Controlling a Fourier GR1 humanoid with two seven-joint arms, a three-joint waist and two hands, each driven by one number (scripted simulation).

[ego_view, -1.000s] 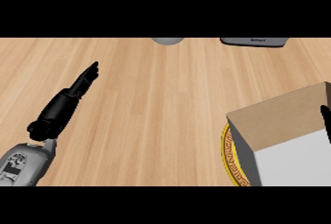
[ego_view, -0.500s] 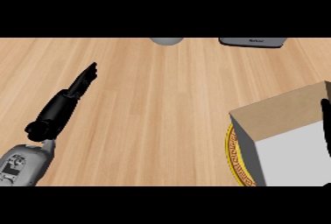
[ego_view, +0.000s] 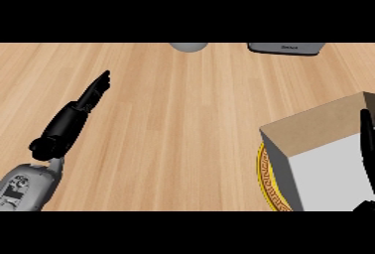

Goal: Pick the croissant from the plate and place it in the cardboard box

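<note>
Head view, looking steeply down on a wooden counter (ego_view: 183,124). The left hand (ego_view: 73,119) lies at the view's left, well apart from everything else, its fingers straight and held together, pointing up and away from the robot; it holds nothing and rests.

At the lower right stands the cardboard box (ego_view: 315,144), seen from above, with a tan face and a pale face. It covers most of a plate (ego_view: 267,178), of which only a yellow and red patterned rim shows to the left of the box. Whether the box stands on the plate or is merely in front of it cannot be told.

The right hand (ego_view: 364,144) shows only as a thin dark strip at the right edge, over the box. Whether its fingers are apart, together, or closed on something cannot be told.

The croissant is not visible in this view: not on the bare part of the plate, nor on the open counter. It may be hidden by the box or by the right hand. Its long axis and its direction from the fingers therefore cannot be given.

The right hand is much nearer to both box and plate than the left, so the coming move is probably its own.

At the far edge, a grey round object (ego_view: 189,46) and a dark flat object (ego_view: 285,48) are cut off by the frame.
</note>
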